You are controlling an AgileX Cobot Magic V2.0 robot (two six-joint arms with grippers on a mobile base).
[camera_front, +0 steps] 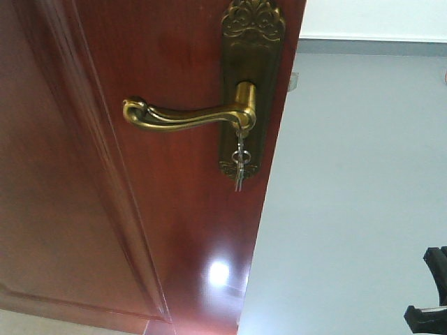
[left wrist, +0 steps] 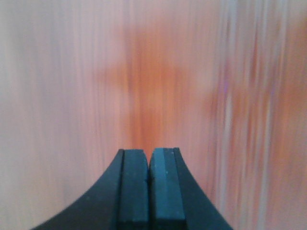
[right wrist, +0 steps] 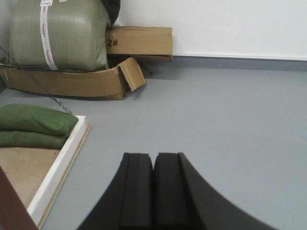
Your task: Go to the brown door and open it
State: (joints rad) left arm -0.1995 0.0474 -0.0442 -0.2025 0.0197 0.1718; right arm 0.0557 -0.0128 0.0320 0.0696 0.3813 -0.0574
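Observation:
The brown door (camera_front: 84, 174) fills the left of the front view, its free edge slanting down the middle. A brass lever handle (camera_front: 188, 115) sits on an ornate brass plate (camera_front: 251, 77), with keys (camera_front: 239, 162) hanging from the lock below. My left gripper (left wrist: 149, 154) is shut and empty, its tips very close to the blurred brown door surface (left wrist: 153, 72). My right gripper (right wrist: 153, 158) is shut and empty, above grey floor (right wrist: 230, 110) past the door's edge. A black part of the right arm (camera_front: 429, 293) shows at the lower right of the front view.
Beyond the door lies grey floor (camera_front: 356, 195) and a white wall (camera_front: 377, 17). In the right wrist view, cardboard boxes (right wrist: 139, 43), a large green sack (right wrist: 60, 36), smaller green bags (right wrist: 33, 124) and a white-framed board (right wrist: 57, 167) stand at the left.

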